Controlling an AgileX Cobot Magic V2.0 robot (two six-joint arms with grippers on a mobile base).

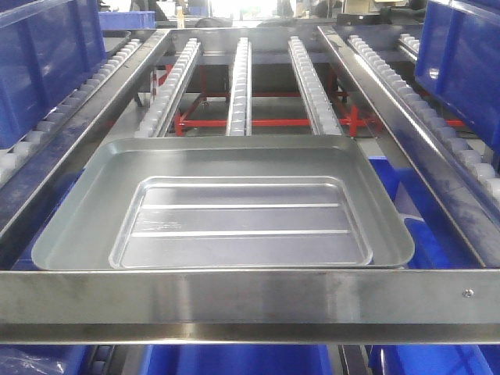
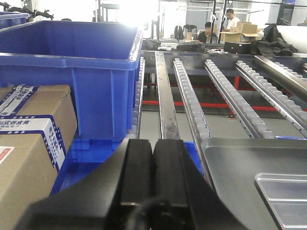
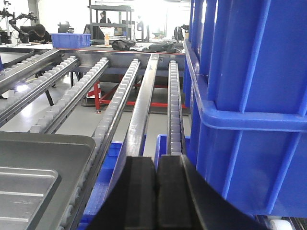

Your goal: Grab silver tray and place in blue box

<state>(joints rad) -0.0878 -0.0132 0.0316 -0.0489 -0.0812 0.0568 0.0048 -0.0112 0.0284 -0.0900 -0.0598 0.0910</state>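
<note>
The silver tray [image 1: 234, 164] lies flat across the roller rails in the middle of the front view, just behind the steel frame bar. A blue box [image 2: 72, 72] stands to its left and another blue box [image 3: 249, 96] to its right. My left gripper [image 2: 152, 143] is shut with nothing in it, hanging left of the silver tray's [image 2: 249, 167] near-left corner. Over on the right, my right gripper [image 3: 156, 160] is likewise shut and empty, between the tray's [image 3: 38, 158] right edge and the blue crate wall. Neither gripper shows in the front view.
A flat steel frame bar [image 1: 250, 297] crosses the front. Roller rails [image 1: 238, 78] run away over a red frame [image 1: 258, 121]. Cardboard cartons [image 2: 29, 143] sit low on the left. Blue bins [image 1: 234, 359] lie below the rack. People [image 2: 208, 31] sit far behind.
</note>
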